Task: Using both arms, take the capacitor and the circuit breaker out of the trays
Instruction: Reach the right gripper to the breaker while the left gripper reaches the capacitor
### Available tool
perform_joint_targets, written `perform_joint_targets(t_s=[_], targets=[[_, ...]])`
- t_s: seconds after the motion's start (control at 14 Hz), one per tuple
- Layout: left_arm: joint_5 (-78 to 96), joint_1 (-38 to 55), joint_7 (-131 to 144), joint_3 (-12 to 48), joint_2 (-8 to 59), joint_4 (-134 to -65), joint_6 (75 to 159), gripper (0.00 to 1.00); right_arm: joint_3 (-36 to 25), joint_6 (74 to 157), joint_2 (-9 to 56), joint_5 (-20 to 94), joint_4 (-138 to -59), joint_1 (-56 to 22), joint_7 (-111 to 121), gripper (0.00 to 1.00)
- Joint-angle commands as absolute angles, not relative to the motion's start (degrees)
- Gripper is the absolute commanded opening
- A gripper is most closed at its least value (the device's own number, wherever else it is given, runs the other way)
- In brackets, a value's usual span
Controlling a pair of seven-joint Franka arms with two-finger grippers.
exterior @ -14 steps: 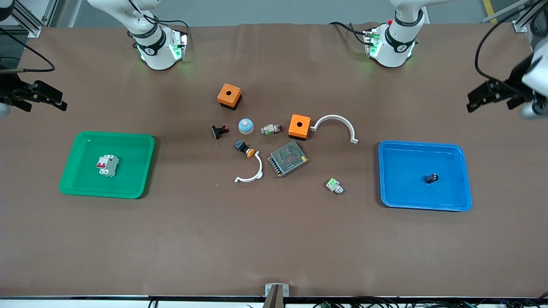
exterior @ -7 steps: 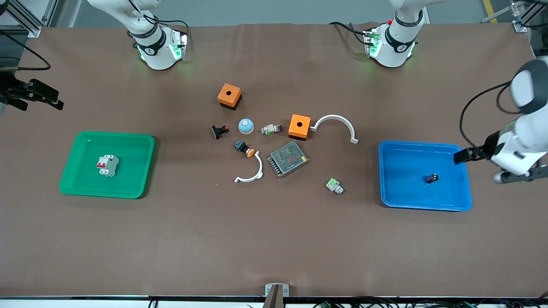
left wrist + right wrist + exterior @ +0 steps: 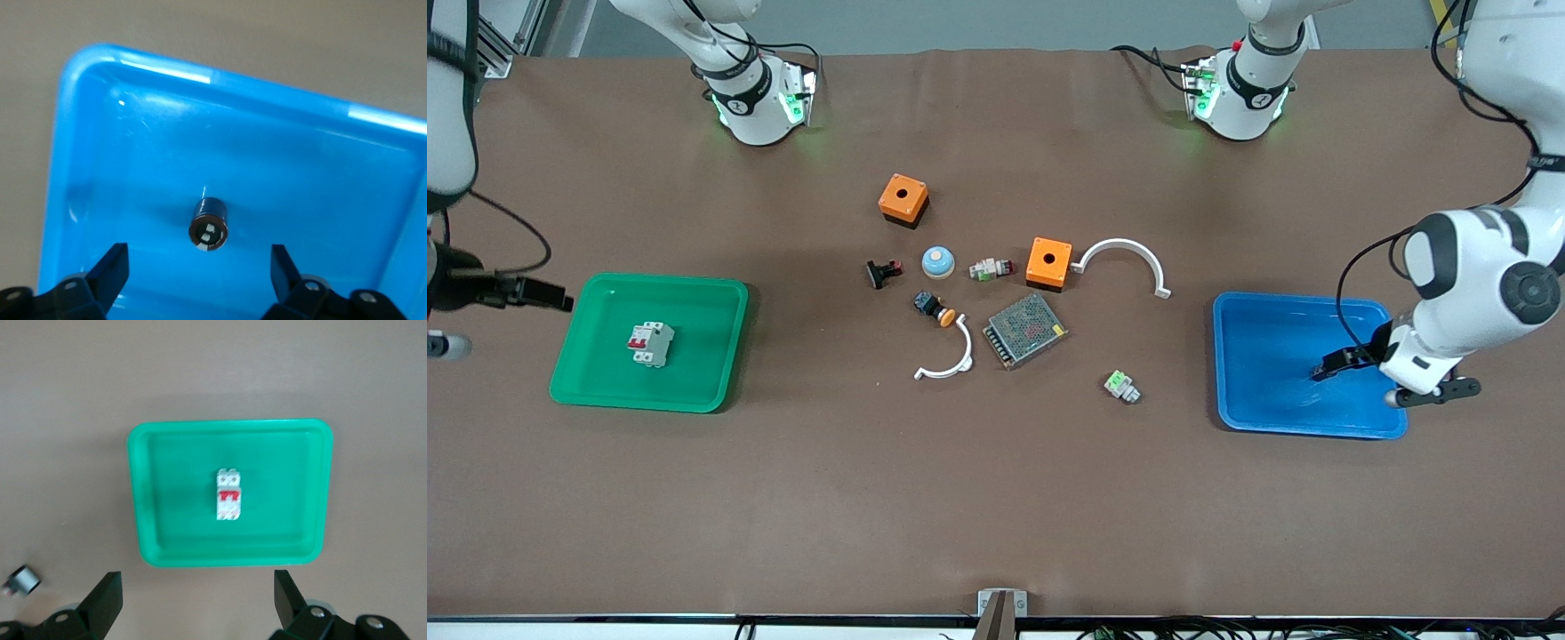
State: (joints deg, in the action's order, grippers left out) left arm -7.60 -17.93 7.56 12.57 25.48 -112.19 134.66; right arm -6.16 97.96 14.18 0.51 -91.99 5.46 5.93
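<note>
The capacitor, a tiny dark cylinder, stands on its end in the blue tray at the left arm's end of the table. My left gripper hangs open just over it and mostly hides it in the front view. In the left wrist view the open left gripper has its fingers still above the capacitor and the tray. The white breaker with red levers lies in the green tray. My right gripper is open and empty over the table beside that tray. The right wrist view shows the gripper, the breaker and the tray.
Mid-table lie two orange boxes, two white arcs, a metal mesh box, a blue-domed button, a black button with orange cap, a black-and-red part and a white-and-green block.
My left arm has swung down from the table's end to just over the capacitor in the blue tray. My right gripper has moved toward the green tray. Capacitor and breaker have not moved.
</note>
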Motion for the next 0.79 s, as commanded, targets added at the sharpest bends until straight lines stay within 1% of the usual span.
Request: perform_joint_targets(t_s=[0.0,0.14,0.21,0.29,0.36,0.43,0.57,0.71], targets=[[-8.79,-18.02,7.38,13.01,27.33,-111.97,135.88,0.89,-5.54,107.01,13.71,1.05,-100.16,8.61,7.55,1.0],[-9.22,-17.93,7.3,12.92,28.56,-111.8,135.88,0.84,-5.54,116.93,13.71,1.14,-108.24,9.31,7.56,1.0],[-10.1,-18.02,7.38,12.92,29.17,-111.71,135.97,0.8,-5.54,123.59,13.88,1.14,-113.24,9.23,7.56,1.0],[-10.63,-18.1,7.38,12.92,29.27,-111.71,135.88,0.75,-5.36,129.93,14.67,1.14,-117.12,9.23,7.38,1.0],[-10.81,-18.19,7.38,12.92,29.53,-111.71,135.88,0.68,-5.27,135.73,15.9,1.23,-120.2,9.14,7.3,1.0],[-10.81,-18.11,7.47,12.92,30.31,-111.62,135.88,0.62,-5.27,139.71,17.65,1.67,-121.63,9.14,7.21,1.0],[-10.81,-18.02,7.82,12.92,30.5,-111.45,135.88,0.55,-5.27,144.73,20.55,3.42,-122.95,9.05,7.47,1.0],[-10.81,-17.49,8.26,12.92,30.59,-111.01,135.88,0.38,-5.19,148.08,22.49,3.43,-124.62,9.05,7.47,1.0]])
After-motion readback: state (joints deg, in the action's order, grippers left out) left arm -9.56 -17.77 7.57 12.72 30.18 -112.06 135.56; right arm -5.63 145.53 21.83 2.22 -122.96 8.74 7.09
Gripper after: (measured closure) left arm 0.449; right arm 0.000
